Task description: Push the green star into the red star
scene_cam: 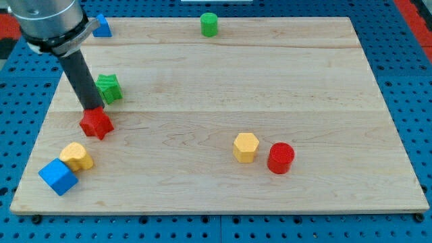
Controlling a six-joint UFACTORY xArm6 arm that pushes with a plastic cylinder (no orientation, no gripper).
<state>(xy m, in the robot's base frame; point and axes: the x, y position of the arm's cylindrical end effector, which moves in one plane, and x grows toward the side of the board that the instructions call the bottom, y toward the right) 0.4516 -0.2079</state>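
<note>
A dark rod reaches down onto a pale wooden board; my tip point(93, 108) (a bare rod end, with no jaws to open or close) rests between two star blocks. The green star point(108, 88) sits just up and to the view's right of my tip, nearly touching the rod. The red star point(96, 123) lies just below my tip, touching or almost so.

Likely risk: my tip stands in the gap between the stars, so a push from here could shove the red star toward the yellow block point(77, 156) and blue cube point(58, 177), or drive the green star away.

The board's left edge point(42, 125) is near my tip. Open wood stretches toward the view's right.
</note>
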